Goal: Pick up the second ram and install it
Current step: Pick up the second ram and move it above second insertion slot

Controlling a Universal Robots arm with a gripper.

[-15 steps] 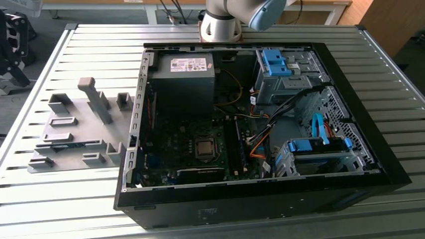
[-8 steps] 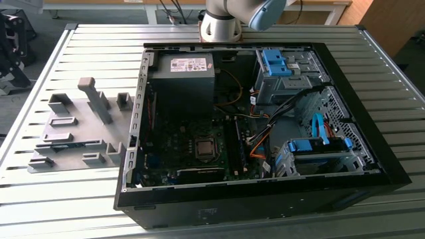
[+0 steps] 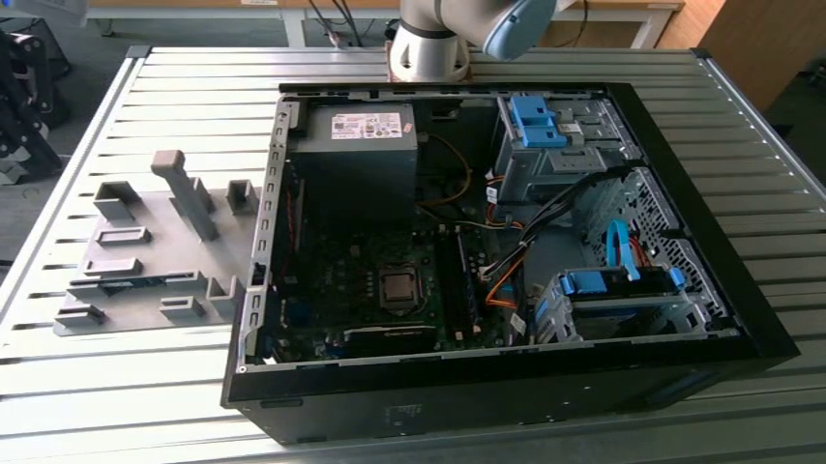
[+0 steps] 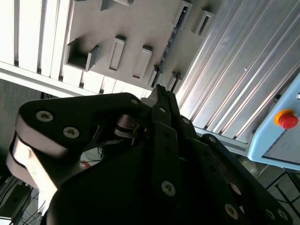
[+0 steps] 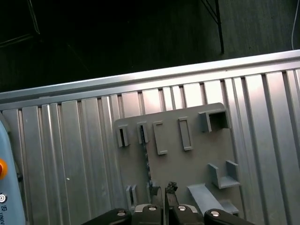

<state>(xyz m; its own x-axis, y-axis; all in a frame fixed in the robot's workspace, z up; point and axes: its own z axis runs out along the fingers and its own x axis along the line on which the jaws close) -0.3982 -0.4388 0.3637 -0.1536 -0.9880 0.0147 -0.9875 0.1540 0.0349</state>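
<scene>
Claw (image 5: 164,191) clenched empty, well clear of second ram (image 5: 146,161) lying on gray holder (image 5: 197,164).

Open computer case (image 3: 452,406) beside gray holder plate (image 3: 174,253) on slatted table (image 3: 168,387)

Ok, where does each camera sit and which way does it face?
Exterior view: off the arm, high, looking down on the table, open computer case and gray holder tray; the arm's base shows beyond the case.
First wrist view: on the wrist, looking past the gripper down at the tray holding the second ram.
Second wrist view: on the wrist, looking along the gripper toward that tray.
Both wrist views share gripper, tray, ram.
</scene>
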